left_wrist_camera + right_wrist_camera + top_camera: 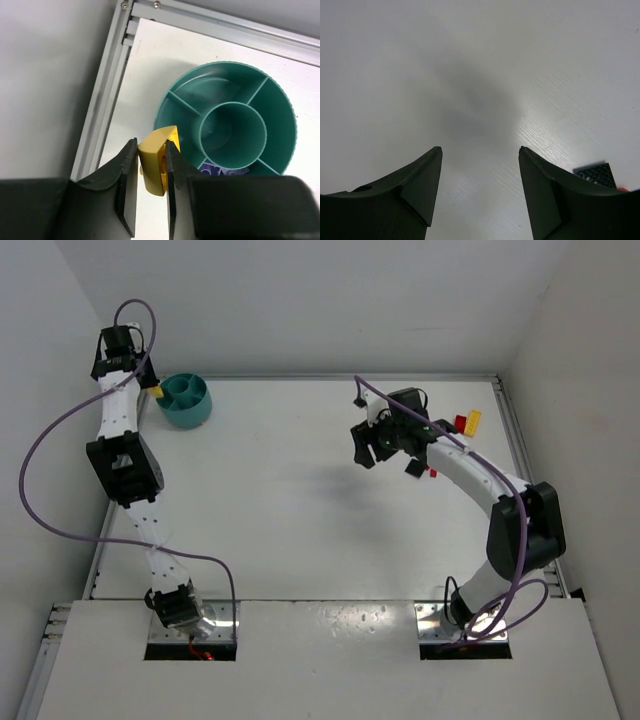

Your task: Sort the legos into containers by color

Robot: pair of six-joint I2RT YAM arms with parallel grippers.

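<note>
- Teal bowl [227,70]: split into compartments around central ring [232,135].
- Contents: purple brick [212,171] and paler piece [236,171] seen in compartment nearest left gripper [150,150], both partly hidden behind finger.
- Left gripper: clamped on yellow brick [156,162]; brick held just outside bowl rim.
- Right gripper [480,152]: spread wide, nothing held, over table [470,60].
- Black studded brick [594,175]: noted just beside right finger.

Purple lego [212,170] in bowl [280,115] — half hidden by gripper finger [240,205], black lego [594,175] — partly covered.

Lab — white-walled enclosure [300,300], aluminium-framed table [280,530]
</note>
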